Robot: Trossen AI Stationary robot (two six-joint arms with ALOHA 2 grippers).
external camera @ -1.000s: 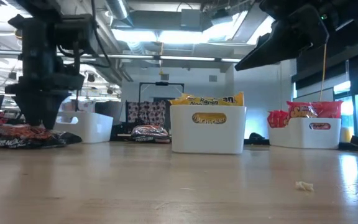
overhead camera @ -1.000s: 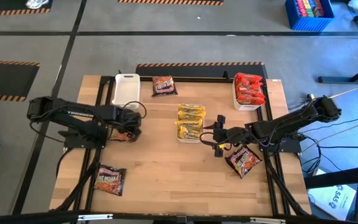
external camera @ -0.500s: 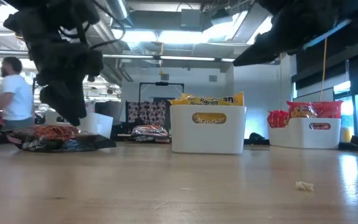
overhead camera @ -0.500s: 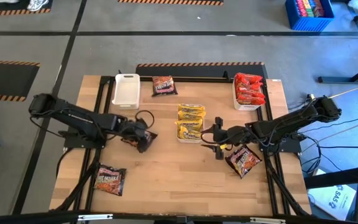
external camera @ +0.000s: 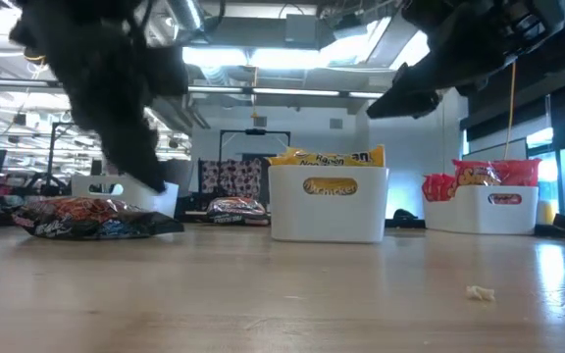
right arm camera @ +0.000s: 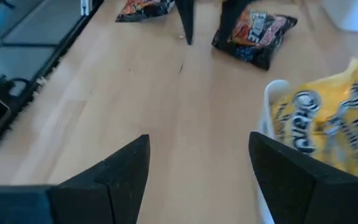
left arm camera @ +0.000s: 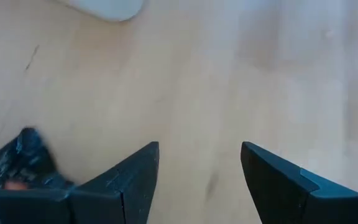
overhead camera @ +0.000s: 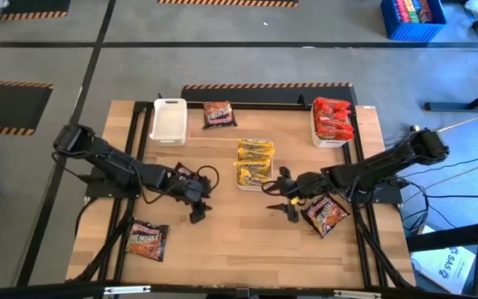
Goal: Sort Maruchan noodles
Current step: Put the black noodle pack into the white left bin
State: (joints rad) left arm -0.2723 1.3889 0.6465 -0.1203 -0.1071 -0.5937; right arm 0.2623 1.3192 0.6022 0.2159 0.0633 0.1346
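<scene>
Two grippers hang over the middle of the table, both with fingers spread and holding nothing. The left gripper (overhead camera: pixel 196 208) is just beside a dark packet (overhead camera: pixel 182 178) lying on the wood toward the left edge; in the left wrist view only a corner of that packet shows. The right gripper (overhead camera: pixel 282 199) is beside the middle tray (overhead camera: pixel 254 184) of yellow packets (overhead camera: pixel 255 159), with another dark packet (overhead camera: pixel 325 213) near the right edge, partly under the arm.

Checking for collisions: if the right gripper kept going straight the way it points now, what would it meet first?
Probably bare table first; the open right gripper points along it toward a dark noodle packet and the left gripper, though depth is unclear.
</scene>
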